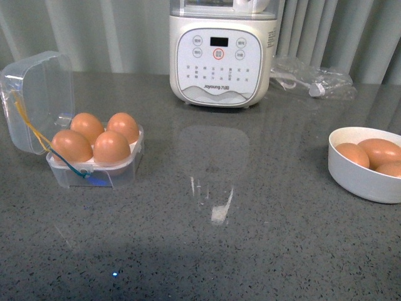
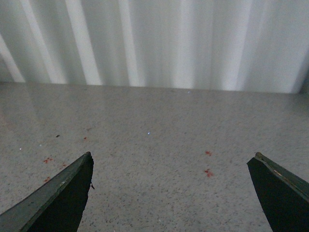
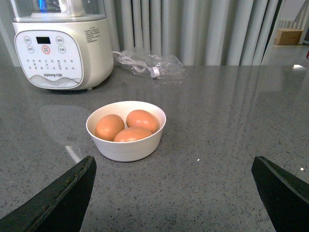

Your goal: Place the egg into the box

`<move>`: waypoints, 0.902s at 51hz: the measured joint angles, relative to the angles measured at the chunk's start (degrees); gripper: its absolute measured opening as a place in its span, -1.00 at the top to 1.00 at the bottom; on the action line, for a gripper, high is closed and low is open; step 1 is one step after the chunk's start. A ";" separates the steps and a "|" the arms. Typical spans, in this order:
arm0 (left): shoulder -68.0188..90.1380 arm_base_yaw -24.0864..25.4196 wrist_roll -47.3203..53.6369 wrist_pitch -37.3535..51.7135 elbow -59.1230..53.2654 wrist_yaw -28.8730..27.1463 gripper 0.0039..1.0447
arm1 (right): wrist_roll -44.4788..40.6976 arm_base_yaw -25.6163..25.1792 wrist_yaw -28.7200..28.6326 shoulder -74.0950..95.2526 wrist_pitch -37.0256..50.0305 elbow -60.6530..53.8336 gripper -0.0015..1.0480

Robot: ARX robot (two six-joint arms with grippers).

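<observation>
The clear plastic box (image 1: 94,174) stands at the left of the grey counter with its hinged lid (image 1: 36,94) tipped open behind it. Several brown eggs (image 1: 111,147) fill its cups. Three more brown eggs (image 3: 141,120) lie in a round white bowl (image 3: 126,150), also seen at the right edge of the front view as the bowl (image 1: 360,179). In the right wrist view my right gripper (image 3: 174,157) is open, short of the bowl and holding nothing. My left gripper (image 2: 173,154) is open over bare counter. Neither arm shows in the front view.
A cream kitchen appliance (image 1: 219,59) with a button panel stands at the back centre. A crumpled clear bag with a white cable (image 1: 313,84) lies to its right. Grey curtains hang behind the counter. Small red specks (image 2: 207,171) mark the counter under my left gripper.
</observation>
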 joint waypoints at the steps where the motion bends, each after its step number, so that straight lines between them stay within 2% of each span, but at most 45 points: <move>1: 0.66 -0.68 0.74 -0.42 0.46 -0.83 -0.88 | -0.02 0.00 0.00 0.00 0.00 0.00 -0.87; 12: 8.50 -10.51 8.02 -2.25 5.97 -9.29 -0.88 | -0.02 0.00 0.00 0.00 0.00 0.00 -0.87; 22: 12.68 -16.33 9.20 -5.88 10.34 -11.28 -0.88 | -0.02 0.00 0.00 0.00 0.00 0.00 -0.87; 34: 11.76 -19.43 7.89 -6.54 10.29 -8.44 -0.88 | -0.02 0.00 -0.02 0.00 0.00 0.00 -0.87; 46: 5.07 -17.31 1.73 -8.98 8.76 -6.93 -0.88 | 0.00 0.00 -0.02 0.00 0.00 0.00 -0.87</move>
